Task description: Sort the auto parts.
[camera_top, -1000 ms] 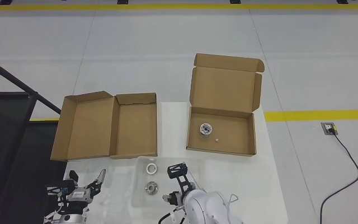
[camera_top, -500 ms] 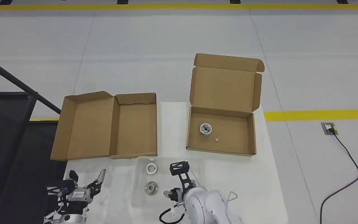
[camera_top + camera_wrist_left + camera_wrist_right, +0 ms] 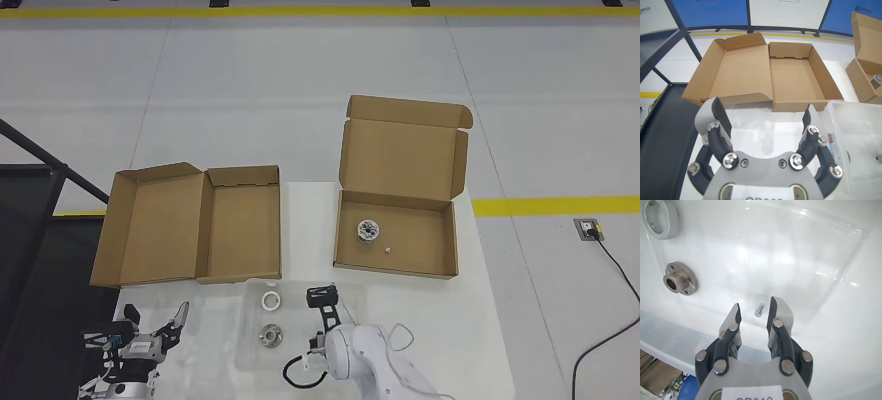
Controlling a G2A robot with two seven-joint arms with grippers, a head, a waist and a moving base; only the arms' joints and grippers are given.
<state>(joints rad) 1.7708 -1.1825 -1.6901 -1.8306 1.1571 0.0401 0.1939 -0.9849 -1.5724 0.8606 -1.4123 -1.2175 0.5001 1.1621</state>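
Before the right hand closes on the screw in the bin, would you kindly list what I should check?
1. Right hand open: ok.
2. Screw between its fingers: ok.
3. Right hand low enough to grip: cannot tell.
4. Flange and ring apart from screw: ok.
5. Left box and right box open: ok.
6. Left hand outside bin: ok.

I see the bin [image 3: 810,247] as clear, glossy plastic, full of highlights. The screw [image 3: 759,310] is bright plated metal, the flanged hub [image 3: 680,278] a duller brushed metal, and the ring [image 3: 659,219] pale satin metal. My right tool [image 3: 755,303] carries black ribbed pads [image 3: 771,313] backed by smooth grey metal. The flat box [image 3: 797,79] is matt brown cardboard.
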